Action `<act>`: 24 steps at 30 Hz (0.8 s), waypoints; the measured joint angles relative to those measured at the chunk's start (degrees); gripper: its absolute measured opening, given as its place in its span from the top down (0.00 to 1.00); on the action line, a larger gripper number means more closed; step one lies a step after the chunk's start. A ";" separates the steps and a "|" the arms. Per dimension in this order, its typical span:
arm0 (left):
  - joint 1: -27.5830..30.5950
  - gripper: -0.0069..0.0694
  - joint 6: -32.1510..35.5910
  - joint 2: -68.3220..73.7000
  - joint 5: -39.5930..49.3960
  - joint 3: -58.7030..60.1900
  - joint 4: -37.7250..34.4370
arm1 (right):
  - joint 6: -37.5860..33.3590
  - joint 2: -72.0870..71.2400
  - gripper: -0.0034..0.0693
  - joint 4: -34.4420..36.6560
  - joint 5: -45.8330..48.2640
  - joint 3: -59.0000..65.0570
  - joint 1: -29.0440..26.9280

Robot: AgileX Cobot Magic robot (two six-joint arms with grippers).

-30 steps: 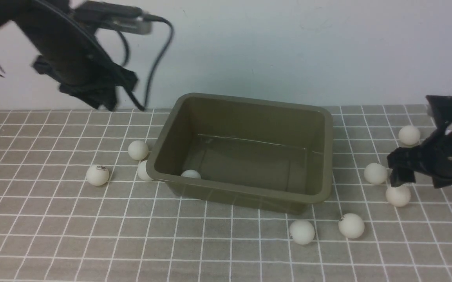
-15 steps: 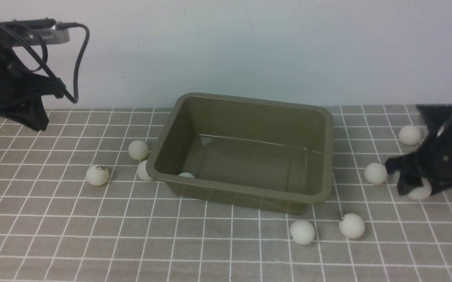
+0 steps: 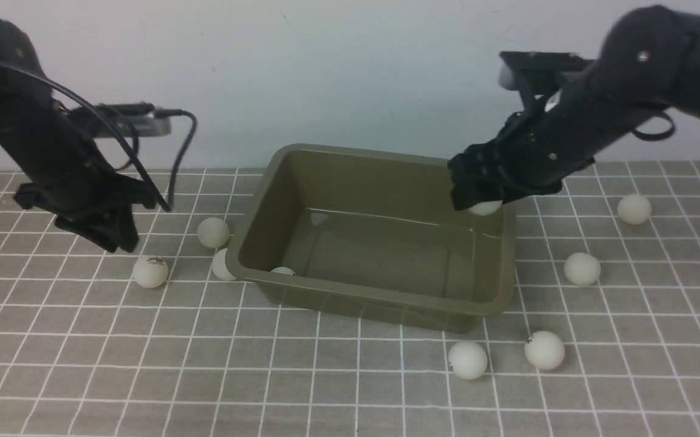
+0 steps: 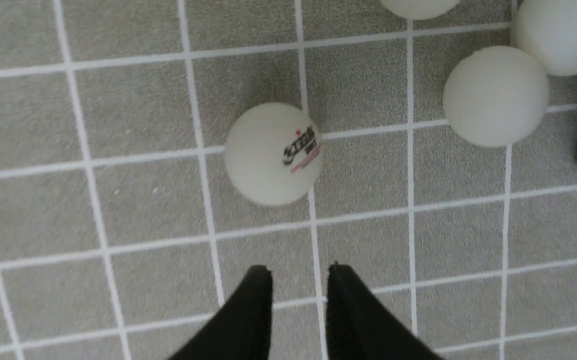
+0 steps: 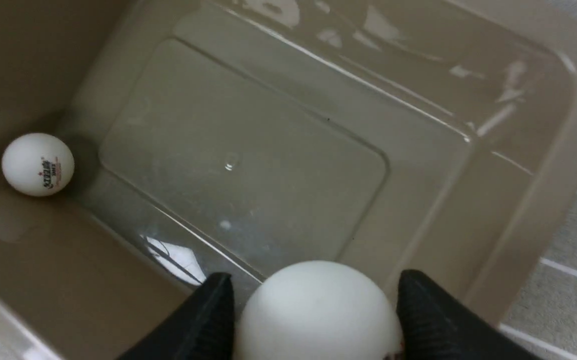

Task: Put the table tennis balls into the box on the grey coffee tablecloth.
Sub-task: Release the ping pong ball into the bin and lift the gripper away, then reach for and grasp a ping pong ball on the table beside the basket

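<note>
The grey coffee tablecloth (image 3: 338,388) covered the surface. The box (image 3: 380,303) stood on it toward the far edge, about midway along.

The right gripper (image 3: 481,199) hung over the box's far right corner. Its fingers were clenched on the carried ball (image 5: 317,310), which sat above the interior just inside the rim. The left gripper (image 4: 298,280) hovered toward the surface's left edge, fingers narrowly parted and empty, just short of the logo ball (image 4: 272,154).

One settled ball (image 5: 37,164) lay in the box's near left corner. Seven loose balls (image 3: 582,269) lay on the cloth.

Assessment: release is due. The gripper should move slightly inward from the rim and open low, because a light ball may bounce out off the glossy floor.
</note>
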 joint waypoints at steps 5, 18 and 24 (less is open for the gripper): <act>-0.11 0.25 0.31 3.06 -3.69 0.00 0.19 | -0.24 -0.17 0.15 -3.81 6.40 -5.91 0.07; -0.11 0.46 0.31 10.01 -9.00 0.00 1.58 | 3.08 -21.55 0.35 -19.49 16.53 3.39 -2.00; -0.11 0.46 -1.20 6.89 -1.66 -4.42 4.10 | 6.08 -27.66 0.58 -16.89 5.29 18.50 -12.85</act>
